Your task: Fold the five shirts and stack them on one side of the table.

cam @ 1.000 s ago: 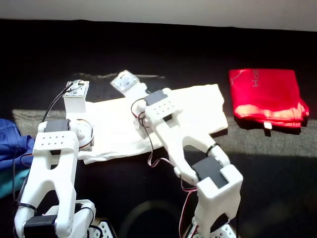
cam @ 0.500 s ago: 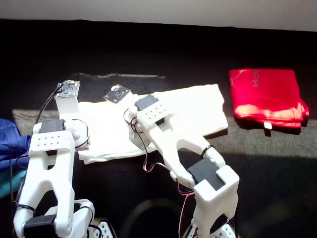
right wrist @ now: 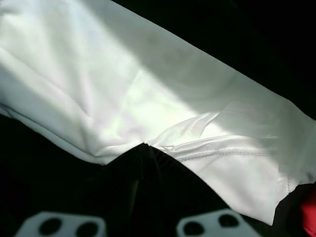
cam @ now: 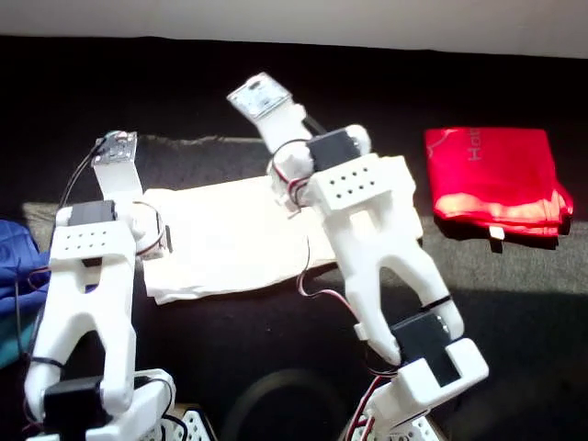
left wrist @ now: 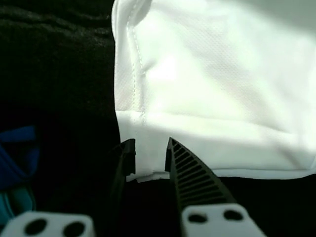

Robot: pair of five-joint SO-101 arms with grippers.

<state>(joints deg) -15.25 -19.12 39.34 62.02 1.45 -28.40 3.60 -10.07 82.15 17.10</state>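
A white shirt [cam: 230, 239] lies spread across the middle of the black table. My left gripper [left wrist: 148, 158] is open by a narrow gap at the shirt's left edge, with the hemmed corner [left wrist: 148, 170] showing between its fingers. Over the shirt's [right wrist: 98, 89] far middle part my right gripper [right wrist: 145, 146] is shut on a pinched ridge of the white cloth. In the high view the right arm [cam: 367, 211] covers part of the shirt. A folded red shirt [cam: 496, 179] lies at the right side of the table.
A crumpled blue shirt [cam: 14, 262] sits at the table's left edge, close to the left arm, and shows beside the left gripper too [left wrist: 19, 148]. Bare black table [cam: 514, 303] lies in front of the red shirt.
The right arm has swung from the shirt's middle slightly toward the back, rising. The left arm has shifted slightly left and back along the shirt's left edge.
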